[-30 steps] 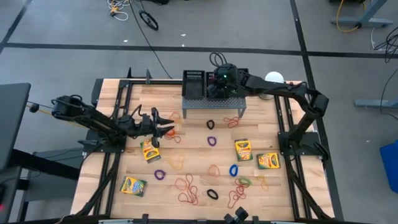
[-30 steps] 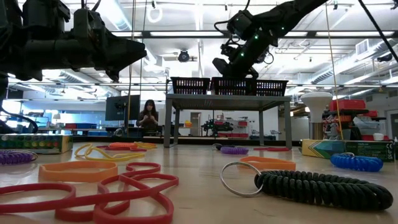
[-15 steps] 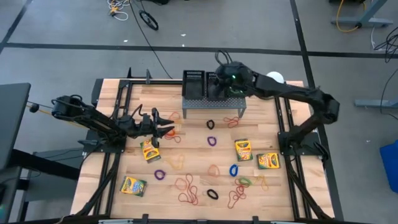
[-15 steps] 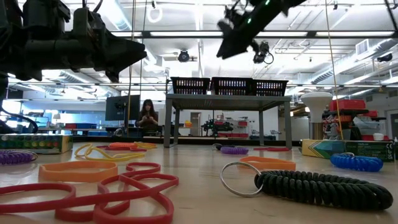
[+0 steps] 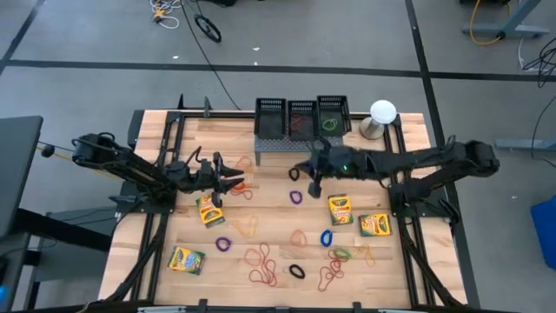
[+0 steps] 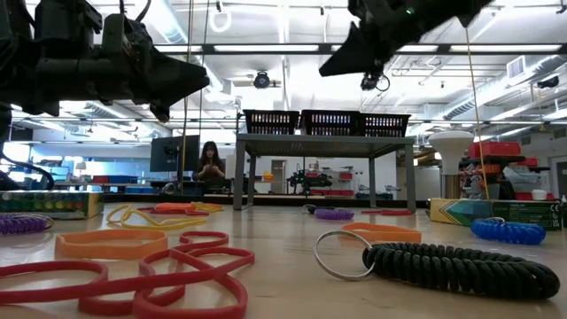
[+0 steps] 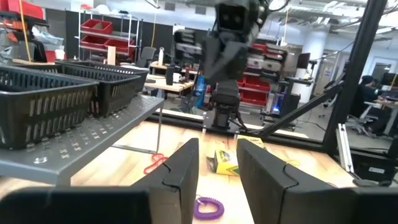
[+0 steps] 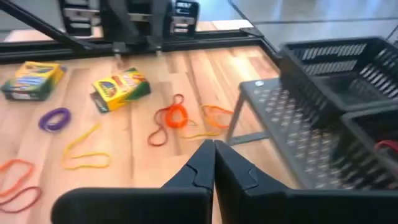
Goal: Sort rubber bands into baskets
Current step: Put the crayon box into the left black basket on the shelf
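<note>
My left gripper (image 5: 233, 182) hovers partly open at the left over the table (image 5: 408, 269), holding nothing. Rubber bands (image 5: 265, 265) lie scattered nearby. My right gripper (image 5: 313, 185) is closed and empty, just near of the baskets (image 5: 301, 117) on the stand (image 5: 278, 148).

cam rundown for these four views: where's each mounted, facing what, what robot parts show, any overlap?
High: overhead, straight down on the table; both arms, right pincer shut.
Low: table height, level across the bands to the grey stand and room; arms overhead.
Left wrist: past the left pincer toward the right arm.
Right wrist: over its shut fingers, at the table.
Shared: baskets in all four.
</note>
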Robot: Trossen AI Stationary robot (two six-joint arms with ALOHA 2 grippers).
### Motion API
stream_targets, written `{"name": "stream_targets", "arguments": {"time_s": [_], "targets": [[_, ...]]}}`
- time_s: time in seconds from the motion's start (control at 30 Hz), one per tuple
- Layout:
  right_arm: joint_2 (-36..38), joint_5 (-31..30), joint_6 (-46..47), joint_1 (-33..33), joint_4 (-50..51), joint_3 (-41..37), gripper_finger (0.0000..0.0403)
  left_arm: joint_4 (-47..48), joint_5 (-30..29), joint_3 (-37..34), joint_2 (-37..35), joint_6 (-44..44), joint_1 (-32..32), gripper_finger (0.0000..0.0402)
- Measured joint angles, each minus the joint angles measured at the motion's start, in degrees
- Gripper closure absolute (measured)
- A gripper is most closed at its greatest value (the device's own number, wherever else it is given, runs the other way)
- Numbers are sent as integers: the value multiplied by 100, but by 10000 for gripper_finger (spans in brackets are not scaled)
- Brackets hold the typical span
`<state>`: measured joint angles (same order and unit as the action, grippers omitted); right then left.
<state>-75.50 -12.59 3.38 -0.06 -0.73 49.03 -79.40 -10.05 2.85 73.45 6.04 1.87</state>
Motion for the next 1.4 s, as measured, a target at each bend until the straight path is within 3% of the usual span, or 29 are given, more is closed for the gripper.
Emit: {"name": "stream_targets", "arguments": {"time_s": [0.33,0.53,0.67,0.83,1.07,1.4], "targets": [[20,-350,314,724,-876,-1033,398,362,426,2,0,169,2,392],[20,-460,19,1002,-2013,-1519,397,1263,790,248,-2,354,4,395],[20,-475,5,1087,-2987,-1961,395,2439,924,718,-2,369,100,393],[20,-581,206,1092,-3702,-2416,396,4574,923,1523,-2,249,319,387],[20,-834,325,1089,-3850,-2629,396,7443,811,2595,-2,252,595,373],[20,-834,279,1089,-3851,-2631,396,10217,1090,3373,-2,664,1020,322]]}}
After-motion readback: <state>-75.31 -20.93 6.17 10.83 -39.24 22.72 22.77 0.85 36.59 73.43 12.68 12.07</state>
